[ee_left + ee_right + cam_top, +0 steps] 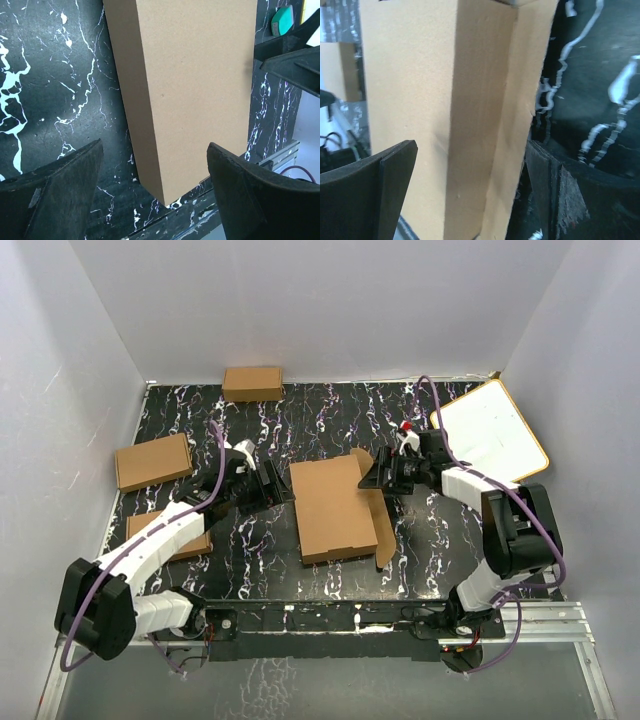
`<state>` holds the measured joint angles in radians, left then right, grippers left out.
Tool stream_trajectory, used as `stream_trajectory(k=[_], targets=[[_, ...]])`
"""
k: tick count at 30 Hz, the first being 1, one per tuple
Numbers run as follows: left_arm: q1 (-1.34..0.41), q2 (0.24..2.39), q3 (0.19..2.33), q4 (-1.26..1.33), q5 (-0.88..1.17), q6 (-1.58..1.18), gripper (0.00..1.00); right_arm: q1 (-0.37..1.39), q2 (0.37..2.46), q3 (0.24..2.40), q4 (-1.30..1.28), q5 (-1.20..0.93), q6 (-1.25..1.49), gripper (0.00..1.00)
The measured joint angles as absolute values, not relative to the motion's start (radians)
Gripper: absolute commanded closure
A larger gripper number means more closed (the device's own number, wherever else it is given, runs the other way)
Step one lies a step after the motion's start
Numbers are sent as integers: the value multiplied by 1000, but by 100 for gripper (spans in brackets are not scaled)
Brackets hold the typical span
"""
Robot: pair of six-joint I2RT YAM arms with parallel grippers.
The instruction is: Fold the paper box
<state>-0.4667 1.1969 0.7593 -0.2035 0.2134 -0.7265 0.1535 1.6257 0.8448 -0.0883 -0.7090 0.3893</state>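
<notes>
A black tabletop with white marbled veins sits inside plain white walls, and the two arms reach in from its near edge. The paper box lies at the middle of the table between the two arms, its broad tan face up and a narrow flap running along its right side. The left gripper is at the box's left edge near the far corner, with its jaws spread wide and nothing clamped. In the left wrist view its two dark fingers stand apart at either side of the box's near corner, with bare table showing between the left finger and the cardboard and the right finger's tip overlapping the box's face. The right gripper is at the far right corner of the box and is likewise released. In the right wrist view the fingers frame the cardboard from both sides (whether either pad brushes it I cannot tell, as the view is close and soft). That same view shows a lit face, a shaded wall beside it and a thin edge of flap toward the table. Three small closed cardboard boxes rest well apart from the work: one at the far edge, one at the left and one partly under the left arm. A white board with a tan rim lies tilted in the far right corner.
</notes>
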Motion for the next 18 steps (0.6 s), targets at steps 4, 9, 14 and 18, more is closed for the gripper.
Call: stream_trajectory(k=[4,9,14,18], targets=[[-467,1190,765,-215,210,-717,18,128,1568,847,-151,-629,296,1],[-467,1193,768,-216,222,-717,18,115,1422,847,-202,-613,60,17],[-467,1256,794,-200,253,-714,17,118,1310,845,-252,-690,-225,67],[-467,1347,817,-172,287,-711,16,126,1369,846,-327,-701,-369,73]])
